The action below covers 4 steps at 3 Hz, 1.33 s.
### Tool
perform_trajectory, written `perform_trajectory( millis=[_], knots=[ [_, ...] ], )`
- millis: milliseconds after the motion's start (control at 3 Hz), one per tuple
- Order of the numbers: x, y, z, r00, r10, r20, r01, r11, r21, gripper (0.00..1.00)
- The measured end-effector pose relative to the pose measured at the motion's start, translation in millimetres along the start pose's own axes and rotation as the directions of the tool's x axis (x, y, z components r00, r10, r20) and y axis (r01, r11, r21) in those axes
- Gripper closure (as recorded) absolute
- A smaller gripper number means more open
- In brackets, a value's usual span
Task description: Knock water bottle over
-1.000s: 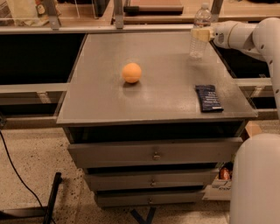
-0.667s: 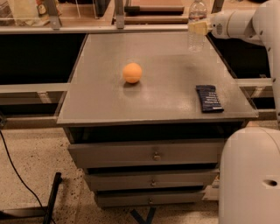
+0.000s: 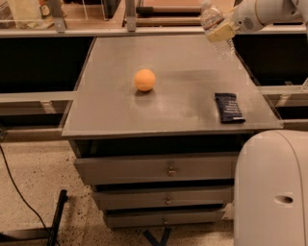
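The water bottle (image 3: 225, 48), clear and ribbed with a white cap, is at the far right back corner of the grey table top (image 3: 110, 110). It leans with its cap toward the upper left. My gripper (image 3: 219, 32) comes in from the right on a white arm (image 3: 260, 13) and presses against the bottle's middle, just below its label band. I cannot tell whether the bottle's base still rests on the table.
An orange ball (image 3: 145, 79) sits near the table's middle. A dark blue packet (image 3: 229, 107) lies at the front right. Drawers (image 3: 159, 168) are below the top. My white body (image 3: 274, 187) fills the lower right. A rail (image 3: 96, 31) runs behind the table.
The bottle stood upright a second ago and now leans with its cap to the left. The gripper and arm have shifted slightly up and left against it.
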<state>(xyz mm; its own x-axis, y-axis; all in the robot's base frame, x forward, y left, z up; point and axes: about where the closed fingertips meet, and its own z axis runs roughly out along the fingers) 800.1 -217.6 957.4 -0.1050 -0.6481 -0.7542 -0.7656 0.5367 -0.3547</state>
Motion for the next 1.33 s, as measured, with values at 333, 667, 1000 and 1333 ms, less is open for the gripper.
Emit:
perform_trajectory(
  millis=[333,667,1000,1333],
  knots=[
    [18,38,-15,0.985,-0.121,-0.125,0.102,0.9838,-0.147,0.84],
    [41,66,-29,0.939,-0.252,-0.235,0.183,0.9425,-0.280,0.74],
    [54,75,-36,0.878,-0.359,-0.317,0.247,0.9061,-0.343,0.56],
    [61,87,-36,0.844,-0.401,-0.357,0.262,0.8881,-0.378,0.33]
  ],
)
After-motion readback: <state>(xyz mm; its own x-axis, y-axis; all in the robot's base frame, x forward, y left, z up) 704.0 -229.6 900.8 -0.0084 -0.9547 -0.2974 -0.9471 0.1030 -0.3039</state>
